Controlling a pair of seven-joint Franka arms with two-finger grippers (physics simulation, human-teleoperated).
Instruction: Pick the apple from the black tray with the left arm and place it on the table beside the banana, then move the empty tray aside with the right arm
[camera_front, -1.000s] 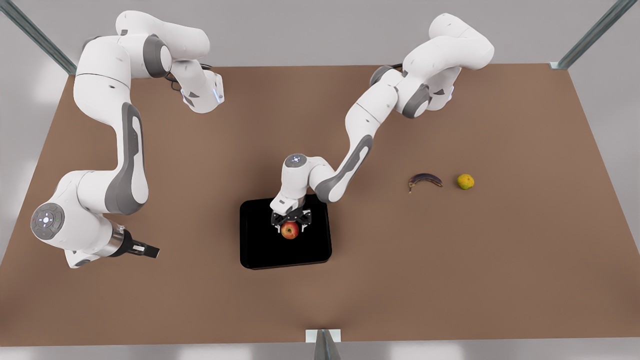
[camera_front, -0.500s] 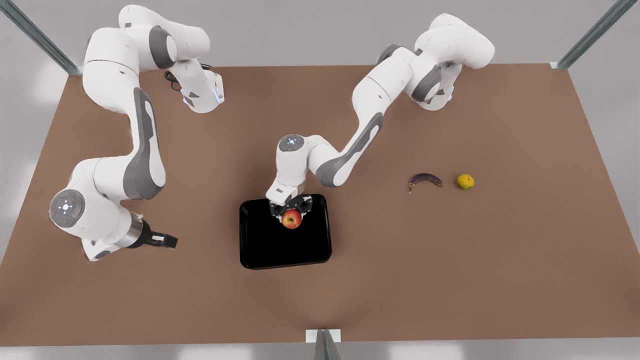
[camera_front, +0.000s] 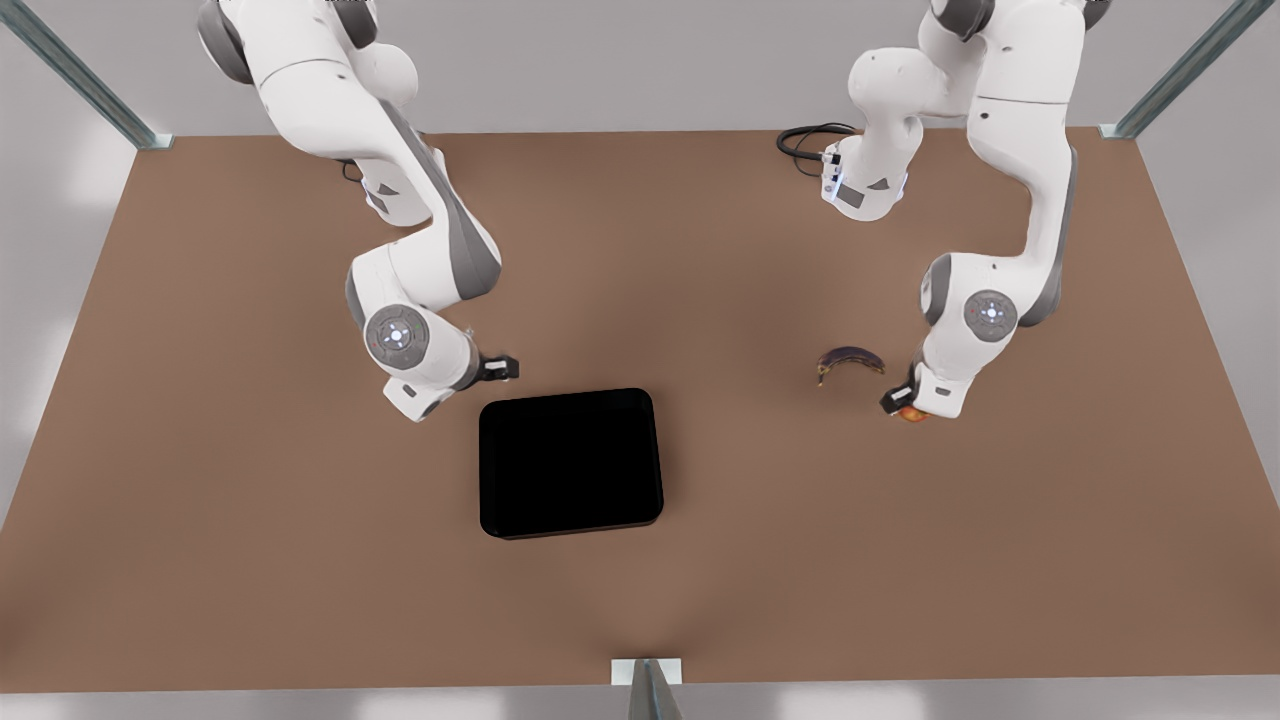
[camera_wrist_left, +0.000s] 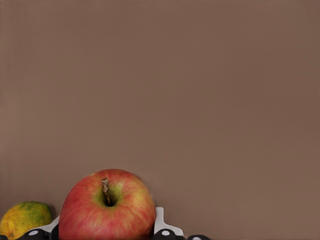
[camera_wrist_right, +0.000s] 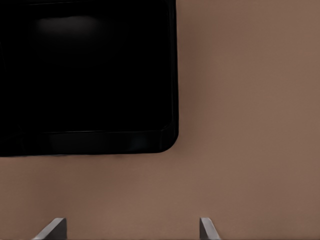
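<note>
Left gripper (camera_front: 905, 408) grips the apple (camera_wrist_left: 107, 206) just beside the banana (camera_front: 851, 361).
The apple sits between its fingers, low over the table (camera_front: 760, 560); right gripper (camera_wrist_right: 130, 229), fingers spread apart, hovers near the black tray (camera_front: 570, 461).

Yellow-green round fruit (camera_wrist_left: 25, 218) sits on the desk just beside the left jaws. Black cable (camera_front: 806, 140) coiled at far desk edge, well apart from both jaws.
</note>
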